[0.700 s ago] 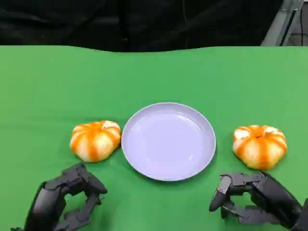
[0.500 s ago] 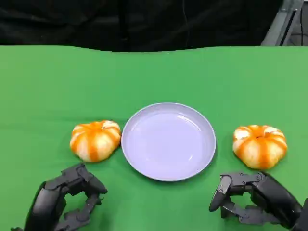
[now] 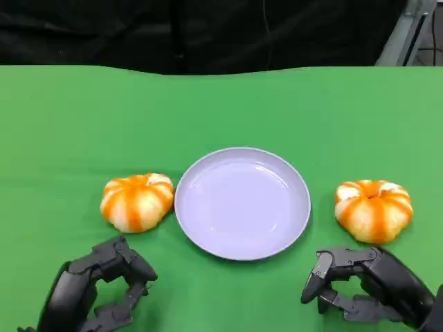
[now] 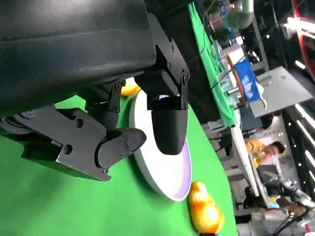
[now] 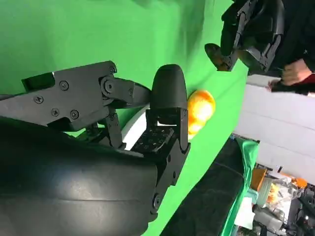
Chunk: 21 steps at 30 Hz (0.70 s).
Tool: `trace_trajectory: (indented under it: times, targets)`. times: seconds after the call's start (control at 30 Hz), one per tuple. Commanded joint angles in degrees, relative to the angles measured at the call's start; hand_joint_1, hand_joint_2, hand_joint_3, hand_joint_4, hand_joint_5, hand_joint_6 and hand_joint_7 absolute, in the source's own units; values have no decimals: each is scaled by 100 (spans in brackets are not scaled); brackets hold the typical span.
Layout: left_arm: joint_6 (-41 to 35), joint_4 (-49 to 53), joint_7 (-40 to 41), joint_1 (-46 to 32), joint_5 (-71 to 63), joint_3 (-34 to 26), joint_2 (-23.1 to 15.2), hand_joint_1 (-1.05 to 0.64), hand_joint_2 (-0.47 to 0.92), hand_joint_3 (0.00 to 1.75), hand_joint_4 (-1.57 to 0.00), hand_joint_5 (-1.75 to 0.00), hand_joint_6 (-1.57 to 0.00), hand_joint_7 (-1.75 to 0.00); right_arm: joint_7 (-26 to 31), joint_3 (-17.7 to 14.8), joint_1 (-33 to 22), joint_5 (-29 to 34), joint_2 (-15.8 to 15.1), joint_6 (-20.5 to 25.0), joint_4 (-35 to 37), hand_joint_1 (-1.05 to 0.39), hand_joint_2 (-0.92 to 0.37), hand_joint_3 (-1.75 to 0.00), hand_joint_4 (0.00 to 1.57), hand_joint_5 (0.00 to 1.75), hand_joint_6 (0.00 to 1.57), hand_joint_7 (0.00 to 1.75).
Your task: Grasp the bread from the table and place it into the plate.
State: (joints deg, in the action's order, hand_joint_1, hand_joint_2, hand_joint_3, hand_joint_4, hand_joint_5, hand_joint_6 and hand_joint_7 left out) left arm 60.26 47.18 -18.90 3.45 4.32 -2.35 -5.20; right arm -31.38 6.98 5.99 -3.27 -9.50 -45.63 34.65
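Nearest the camera, the left hand (image 3: pixel 93 290) hovers low over the green surface (image 3: pixel 221 104), fingers (image 3: pixel 131 266) closed and holding nothing. The right hand (image 3: pixel 367 285) sits at the opposite near corner, fingers (image 3: pixel 315 277) likewise closed and empty. Just beyond the left hand lies an orange-striped bread (image 3: pixel 137 201), its edge just beside the rim of the pale lavender plate (image 3: pixel 242 203) at the centre. A second striped bread (image 3: pixel 373 209) rests beyond the right hand, a little apart from the plate. Neither bread is in the plate.
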Motion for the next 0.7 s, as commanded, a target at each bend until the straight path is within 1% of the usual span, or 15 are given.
trace_trajectory:
  times: [0.03, 0.13, 0.2, 0.23, 0.27, 0.3, 0.33, 0.37, 0.4, 0.47, 0.57, 0.7]
  targets:
    - [40, -9, 9, -31, 1, -26, -95, -6, 75, 77, -62, -159, -70, -131, 12, -67, -2, -31, -100, -52, 4, -8, -92, -47, 72, 156, 84, 103]
    - [-28, -43, 48, -31, 18, -47, -73, -5, 78, 66, -68, -142, -81, -102, 12, -67, 14, -31, -94, -65, 19, -9, -91, -47, 73, 155, 85, 103]
    - [-61, -41, 102, -13, -20, -65, -81, -4, 79, 63, -69, -138, -83, -96, 21, -68, 19, -24, -94, -61, 20, -9, -91, -47, 73, 155, 85, 103]
    - [-83, -37, 146, 6, -55, -78, -91, -8, 79, 56, -71, -114, -86, -76, 29, -69, 24, -16, -92, -61, 23, -9, -91, -47, 73, 155, 84, 103]
    - [-101, -36, 180, 22, -79, -88, -99, -12, 83, 44, -80, -78, -94, -43, 36, -69, 30, -9, -90, -61, 25, -8, -91, -47, 73, 155, 84, 104]
    - [-112, -36, 203, 30, -95, -92, -103, -13, 85, 37, -86, -58, -99, -26, 40, -68, 33, -5, -89, -62, 27, -8, -91, -47, 73, 155, 84, 104]
    - [-134, -37, 186, 43, -52, -99, -98, -13, 88, 32, -90, -44, -102, -13, 39, -68, 43, -8, -80, -71, 41, -8, -91, -47, 73, 155, 84, 104]
    - [-151, -38, 173, 51, -20, -103, -93, -14, 89, 28, -92, -31, -101, -7, 38, -68, 50, -12, -74, -77, 50, -8, -91, -47, 73, 155, 84, 104]
    - [-164, -41, 164, 55, 2, -105, -91, -14, 91, 25, -95, -22, -101, -4, 37, -67, 54, -14, -71, -82, 57, -8, -91, -47, 73, 155, 84, 105]
    - [-176, -30, 178, 85, 21, -127, -95, -14, 92, 22, -96, -13, -98, -1, 49, -64, 52, 1, -73, -55, 36, -8, -91, -47, 73, 155, 84, 105]
    - [-218, -26, 196, 152, 77, -187, -106, -13, 92, 20, -89, -5, -85, 0, 74, -53, 41, 26, -79, 1, -22, -8, -91, -48, 73, 156, 83, 105]
    - [-232, -25, 166, 168, 86, -229, -92, -12, 92, 19, -87, -3, -83, 0, 84, -46, 38, 27, -82, 6, -31, -7, -91, -49, 73, 157, 83, 106]
